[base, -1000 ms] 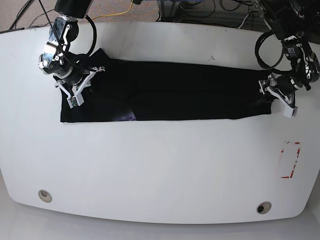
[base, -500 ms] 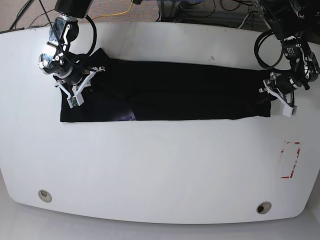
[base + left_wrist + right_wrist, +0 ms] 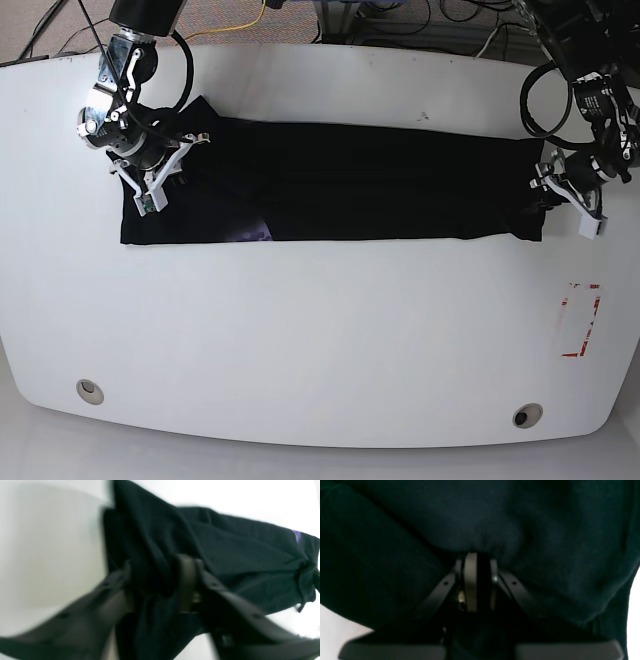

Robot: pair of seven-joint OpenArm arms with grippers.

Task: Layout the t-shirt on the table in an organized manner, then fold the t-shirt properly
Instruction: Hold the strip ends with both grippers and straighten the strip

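The black t-shirt [image 3: 350, 180] lies as a long flat band across the far half of the white table [image 3: 320, 330]. My right gripper [image 3: 165, 165] is at the band's left end in the base view. In the right wrist view, this gripper [image 3: 480, 562] is shut on a pinch of the t-shirt [image 3: 495, 517]. My left gripper [image 3: 548, 200] is at the band's right end. In the blurred left wrist view, this gripper [image 3: 155, 585] is open over the t-shirt [image 3: 237, 555] just above the table [image 3: 50, 542].
A red tape rectangle [image 3: 580, 320] is on the table near its right edge, below the left gripper. Two small metal-ringed holes [image 3: 90, 390] [image 3: 527, 415] sit near the front edge. Cables [image 3: 400, 20] lie behind the table's far edge.
My left gripper has moved right, toward the table's edge, but the shirt's right end has not moved right with it, and the band is about as long as before. My right gripper has stayed in place.
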